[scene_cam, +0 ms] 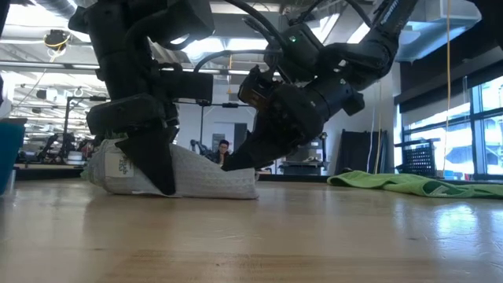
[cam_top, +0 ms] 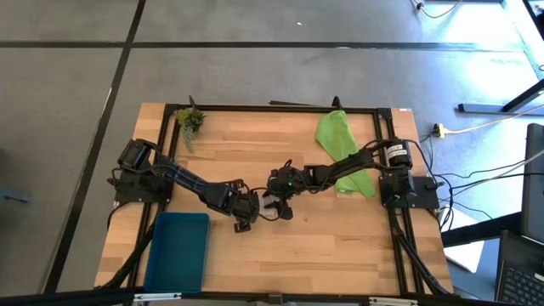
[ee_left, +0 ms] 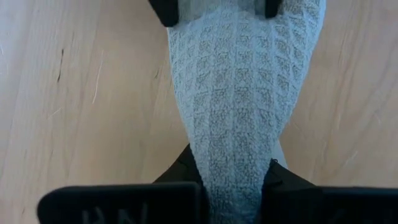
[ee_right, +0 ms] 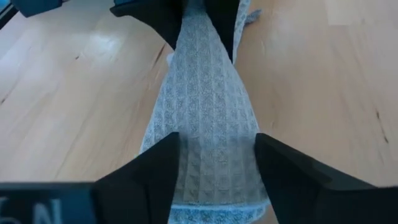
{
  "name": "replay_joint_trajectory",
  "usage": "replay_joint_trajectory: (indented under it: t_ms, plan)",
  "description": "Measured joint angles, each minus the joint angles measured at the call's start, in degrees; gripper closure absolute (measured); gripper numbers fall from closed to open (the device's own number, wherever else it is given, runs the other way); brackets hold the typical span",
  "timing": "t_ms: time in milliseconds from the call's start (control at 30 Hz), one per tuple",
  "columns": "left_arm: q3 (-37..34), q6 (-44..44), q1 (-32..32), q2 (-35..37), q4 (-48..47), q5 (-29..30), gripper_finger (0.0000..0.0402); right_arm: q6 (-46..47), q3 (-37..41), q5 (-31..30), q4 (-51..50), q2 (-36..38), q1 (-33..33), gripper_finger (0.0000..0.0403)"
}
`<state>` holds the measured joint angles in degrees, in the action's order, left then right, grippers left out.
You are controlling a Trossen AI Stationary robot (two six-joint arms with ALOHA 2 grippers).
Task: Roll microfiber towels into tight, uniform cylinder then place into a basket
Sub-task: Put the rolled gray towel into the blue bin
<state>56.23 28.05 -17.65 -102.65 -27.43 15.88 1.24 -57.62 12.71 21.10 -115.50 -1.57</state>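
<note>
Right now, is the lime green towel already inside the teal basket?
No, the lime green towel lies spread on the table's far right side, while the teal basket sits at the near left with nothing visible in it.

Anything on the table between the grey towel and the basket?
Nothing visible. The rolled grey towel sits mid-table with the left claw pinched on its middle and the right claw straddling one end. Only bare wood lies between it and the basket at the front left.
</note>
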Motion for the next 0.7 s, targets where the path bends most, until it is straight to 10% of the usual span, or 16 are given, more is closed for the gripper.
replay_joint_trajectory:
  t_ms: [467, 700]
  plan:
    - [-0.24, 0.81, -0.19, 3.81, -5.35, -0.86, 0.0364, -0.2, -1.1, -0.84, -19.46, 13.57, -1.66, 0.0175]
    - [-0.13, 1.67, -1.98, 9.9, -8.87, 2.19, 0.0364, -0.27, -1.12, -11.43, -27.21, 21.07, -5.23, 0.0175]
